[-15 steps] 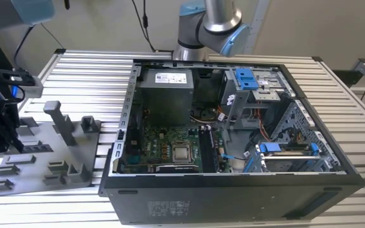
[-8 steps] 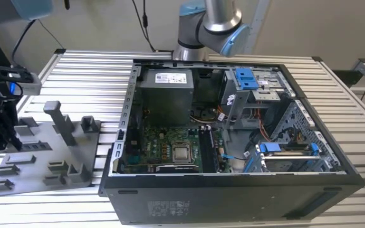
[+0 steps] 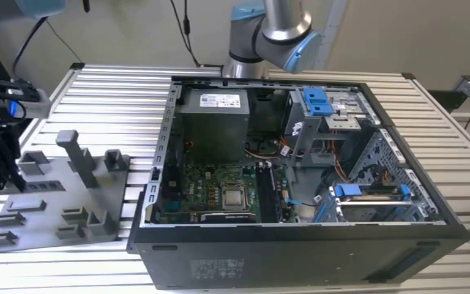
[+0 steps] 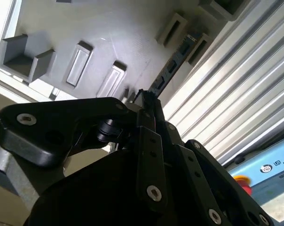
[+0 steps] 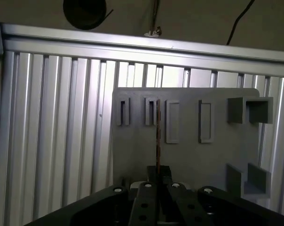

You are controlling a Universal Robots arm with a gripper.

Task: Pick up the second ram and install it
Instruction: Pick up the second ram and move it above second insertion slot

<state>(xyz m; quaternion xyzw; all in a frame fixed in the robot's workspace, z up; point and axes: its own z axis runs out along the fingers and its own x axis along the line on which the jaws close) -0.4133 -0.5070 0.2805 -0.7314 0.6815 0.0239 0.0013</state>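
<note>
As end effector (image 5: pixel 158 172) grips ram (image 4: pixel 175 66), slatted tbl (image 4: pixel 226 94) gleams.

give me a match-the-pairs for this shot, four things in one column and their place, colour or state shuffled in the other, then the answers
Things
1. second ram
2. grey tray
3. computer case
4. drive cage clip

Place, colour or state
a. blue
b. lying open, motherboard showing
c. pinched at the tips of the gripper, above the tray
d. flat on the slatted table, at the exterior view's left of the case

Pairs: 1-c, 2-d, 3-b, 4-a
</note>
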